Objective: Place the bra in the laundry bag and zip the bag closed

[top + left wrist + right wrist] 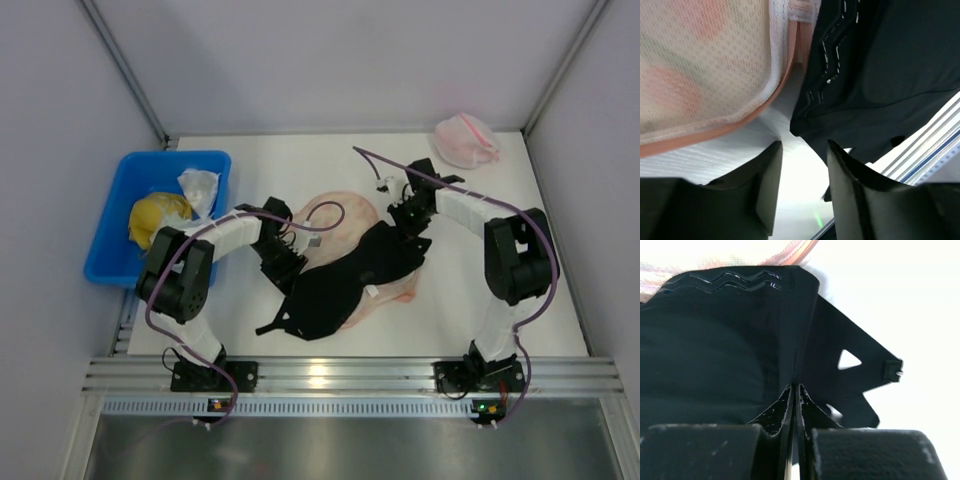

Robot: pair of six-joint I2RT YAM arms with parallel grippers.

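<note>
The bra (340,285) lies across the 5 o'clock half of the laundry bag (362,212), pinched at its 2 o'clock end by the right gripper (795,389), likely for tucking in; the left gripper (804,146) hangs spread, empty, at 9 o'clock.

top view: bright, even, diffuse from overhead; faint soft shadows around bra (340,275), flat black, no detail | white glare patch on metal rail (318,374) below bra | right wrist: table (900,300) right of bra blown out white | left wrist: laundry bag (705,65) left of bra sharp; left gripper (805,146) below bra dim, blurred
</note>
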